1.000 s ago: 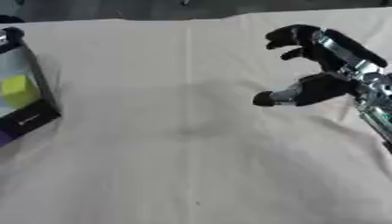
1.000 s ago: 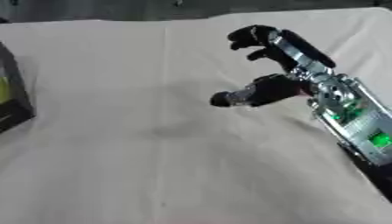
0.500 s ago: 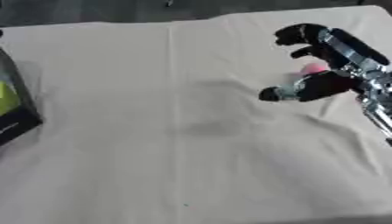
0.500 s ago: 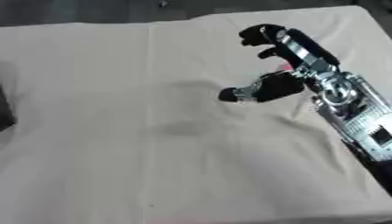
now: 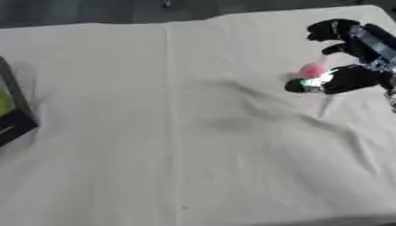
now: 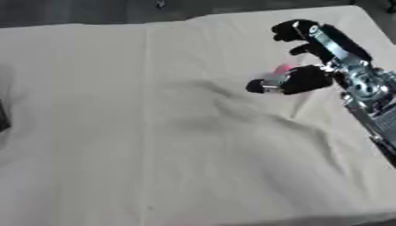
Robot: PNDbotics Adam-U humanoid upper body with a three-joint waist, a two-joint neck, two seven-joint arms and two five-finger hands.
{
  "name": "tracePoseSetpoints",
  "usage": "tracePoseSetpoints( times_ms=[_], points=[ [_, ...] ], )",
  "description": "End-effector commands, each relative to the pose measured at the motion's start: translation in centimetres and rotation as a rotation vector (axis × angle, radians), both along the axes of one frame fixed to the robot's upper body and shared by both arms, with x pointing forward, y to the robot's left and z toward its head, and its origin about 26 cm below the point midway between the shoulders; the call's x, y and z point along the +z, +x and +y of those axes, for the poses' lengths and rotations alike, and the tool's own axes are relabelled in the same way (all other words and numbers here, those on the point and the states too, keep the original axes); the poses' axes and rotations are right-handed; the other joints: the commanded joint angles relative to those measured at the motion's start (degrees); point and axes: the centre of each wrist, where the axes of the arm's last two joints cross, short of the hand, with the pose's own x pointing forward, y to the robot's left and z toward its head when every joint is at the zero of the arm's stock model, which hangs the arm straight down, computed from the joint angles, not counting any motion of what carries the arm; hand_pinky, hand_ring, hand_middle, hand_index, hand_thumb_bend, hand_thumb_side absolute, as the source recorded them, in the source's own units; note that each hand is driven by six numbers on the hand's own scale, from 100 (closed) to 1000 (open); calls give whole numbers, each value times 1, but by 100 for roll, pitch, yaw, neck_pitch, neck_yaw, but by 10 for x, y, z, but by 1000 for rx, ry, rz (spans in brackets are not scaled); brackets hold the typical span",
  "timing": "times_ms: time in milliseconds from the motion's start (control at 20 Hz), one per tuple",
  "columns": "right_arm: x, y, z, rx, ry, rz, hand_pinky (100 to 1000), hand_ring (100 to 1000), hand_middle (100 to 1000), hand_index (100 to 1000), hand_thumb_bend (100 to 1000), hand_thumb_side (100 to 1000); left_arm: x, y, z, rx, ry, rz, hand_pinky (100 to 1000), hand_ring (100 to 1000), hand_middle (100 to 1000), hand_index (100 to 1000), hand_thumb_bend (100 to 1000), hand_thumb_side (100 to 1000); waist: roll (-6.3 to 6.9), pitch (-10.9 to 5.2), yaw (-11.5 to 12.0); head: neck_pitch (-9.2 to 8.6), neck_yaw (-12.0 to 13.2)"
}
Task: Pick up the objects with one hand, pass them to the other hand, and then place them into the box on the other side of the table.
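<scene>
Pink object (image 5: 311, 70) sits below the right robot hand's (image 5: 349, 78) curled fingers, not grasped.

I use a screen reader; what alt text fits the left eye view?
The robot's right hand reaches over a small pink object on the cloth-covered table, thumb and fingers above it. A dark box sits at the left edge.

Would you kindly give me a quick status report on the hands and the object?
Right hand over a small pink object, fingers curled, not closed on it. Left hand out of view. Box at far left edge. Cloth between them bare.
</scene>
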Motion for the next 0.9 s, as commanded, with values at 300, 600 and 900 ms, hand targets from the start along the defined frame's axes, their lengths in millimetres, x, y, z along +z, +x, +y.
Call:
tracePoseSetpoints(
  times_ms=[300, 600, 900],
  points=[
    [26, 5, -39, -3, -97, 100, 820, 900, 768, 831, 802, 207, 19, -6, 5, 8, 13, -44, 754, 741, 786, 734, 869, 461, 66, -203, 98, -72, -65],
    [29, 12, -63, -4, -91, 172, 818, 896, 758, 816, 769, 177, 23, -6, 1, 1, 7, -50, 754, 741, 785, 731, 871, 460, 59, -115, 213, -130, -123],
    [28, 15, -81, -25, -74, 207, 822, 896, 758, 813, 710, 119, 26, -6, -1, -1, -2, -57, 753, 741, 785, 730, 872, 459, 66, -37, 285, -177, -219]
  ],
)
